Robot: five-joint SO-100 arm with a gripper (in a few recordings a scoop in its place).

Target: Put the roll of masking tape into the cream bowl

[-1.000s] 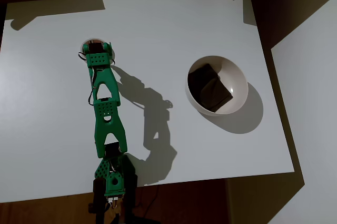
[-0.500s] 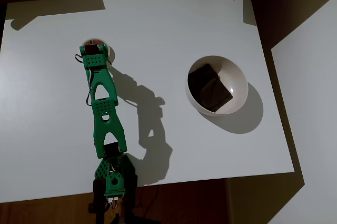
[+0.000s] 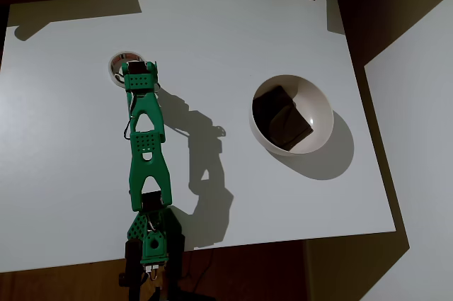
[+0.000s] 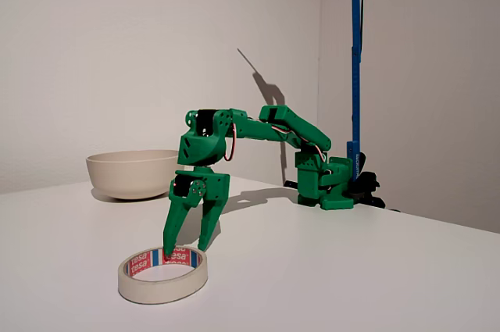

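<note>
— Tape first: where do we log the roll of masking tape (image 4: 163, 273)?

— Flat on the white bench (image 4: 328, 269), near the left in the fixed view, hollow centre up. In the overhead view it sits at the far left of the bench, partly under the green arm's head (image 3: 120, 66). Well apart from the cream bowl (image 4: 131, 173).

— And the jaws?

— The gripper (image 4: 187, 248) hangs over the roll's far rim with the jaws apart, tips pointing down. One tip looks to be at or just inside the ring; we cannot tell if it touches.

— Handling notes?

— We judge it light, a stiff ring with a cardboard core that should not crush under a normal squeeze. Outer face is smooth paper, so some slip is possible. Not fragile.

— Where do we take hold?

— Across the ring wall, we think: one jaw inside the hollow, one outside, pinching the far side. Spanning the whole roll looks too wide for these jaws.

— Anything about the bowl?

— A dark square block (image 3: 282, 118) already lies inside it in the overhead view. Bowl is far wider than the roll, so room looks ample.
</note>
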